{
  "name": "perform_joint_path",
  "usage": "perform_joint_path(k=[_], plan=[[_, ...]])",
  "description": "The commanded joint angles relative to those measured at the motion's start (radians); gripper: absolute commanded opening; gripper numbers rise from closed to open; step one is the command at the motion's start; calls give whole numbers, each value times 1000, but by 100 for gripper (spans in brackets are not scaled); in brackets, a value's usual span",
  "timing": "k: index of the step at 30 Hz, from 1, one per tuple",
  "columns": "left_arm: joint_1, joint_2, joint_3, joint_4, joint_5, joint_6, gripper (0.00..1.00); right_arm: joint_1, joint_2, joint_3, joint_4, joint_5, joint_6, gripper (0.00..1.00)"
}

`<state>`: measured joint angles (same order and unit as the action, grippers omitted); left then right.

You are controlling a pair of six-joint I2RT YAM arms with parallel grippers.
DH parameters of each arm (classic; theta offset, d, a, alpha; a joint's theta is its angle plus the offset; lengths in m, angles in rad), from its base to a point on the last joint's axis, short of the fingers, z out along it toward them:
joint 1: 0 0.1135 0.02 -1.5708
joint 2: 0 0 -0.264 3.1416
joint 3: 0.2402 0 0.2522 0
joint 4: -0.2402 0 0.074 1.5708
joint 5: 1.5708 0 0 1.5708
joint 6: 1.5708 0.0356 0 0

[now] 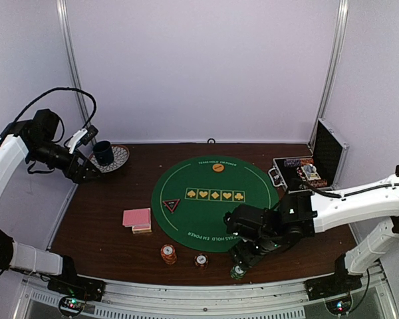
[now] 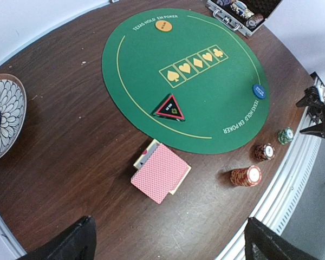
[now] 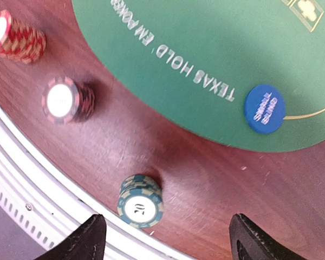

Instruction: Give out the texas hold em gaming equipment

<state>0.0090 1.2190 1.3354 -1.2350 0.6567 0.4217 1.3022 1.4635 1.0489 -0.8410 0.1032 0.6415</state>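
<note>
Pink-backed playing cards [image 1: 137, 218] [image 2: 160, 172] lie in a loose pile left of the green mat [image 1: 215, 203]. On the mat sit a red triangle [image 1: 171, 205] [image 2: 170, 108], an orange disc [image 1: 218, 167] and a blue disc [image 3: 265, 108]. Three chip stacks stand along the near edge: orange [image 1: 168, 253] [image 3: 16, 37], dark red [image 1: 201, 260] [image 3: 67, 99] and green [image 1: 237, 271] [image 3: 141, 199]. My right gripper [image 1: 243, 256] [image 3: 168, 244] hangs open over the green stack, touching nothing. My left gripper [image 1: 86, 171] [image 2: 170, 244] is open and held high at the far left.
An open silver-and-black chip case [image 1: 306, 169] [image 2: 241, 12] stands at the back right. A dark blue cup [image 1: 104, 153] sits on a patterned plate [image 1: 122, 157] [image 2: 5, 108] at the back left. The table's metal front rail [image 3: 21, 184] runs just in front of the chip stacks.
</note>
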Motion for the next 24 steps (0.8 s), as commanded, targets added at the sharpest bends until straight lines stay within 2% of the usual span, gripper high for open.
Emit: perform_joint_path(k=[1,13,24], plan=[[-6,10,7,-7,29,20,98,31,66,-25,22,-30,60,82],[-6,13,11,-7,29,26,98,32,142,-68,117,-112,17,80],[-6,6,16,-6,14,26,98,32,177,-75,149,-141,4,63]])
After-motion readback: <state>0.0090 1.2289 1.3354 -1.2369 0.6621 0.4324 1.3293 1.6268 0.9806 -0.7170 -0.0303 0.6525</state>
